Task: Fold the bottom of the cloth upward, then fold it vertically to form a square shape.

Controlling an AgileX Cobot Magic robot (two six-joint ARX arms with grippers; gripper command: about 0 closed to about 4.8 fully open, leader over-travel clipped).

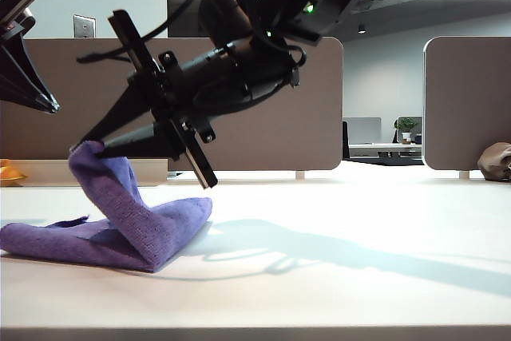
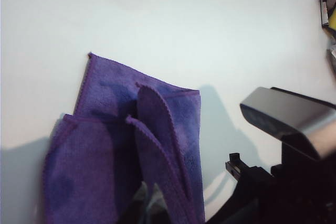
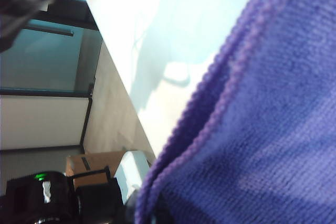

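The exterior camera sits low, near table [image 1: 335, 277] height, and looks across it at the right gripper [image 1: 89, 148] from the side. The left wrist camera looks down from above its gripper [image 2: 149, 203] at the cloth [image 2: 110, 145] and table. The right wrist camera is very close to the cloth, which fills much of its picture. All three views share the cloth and table.
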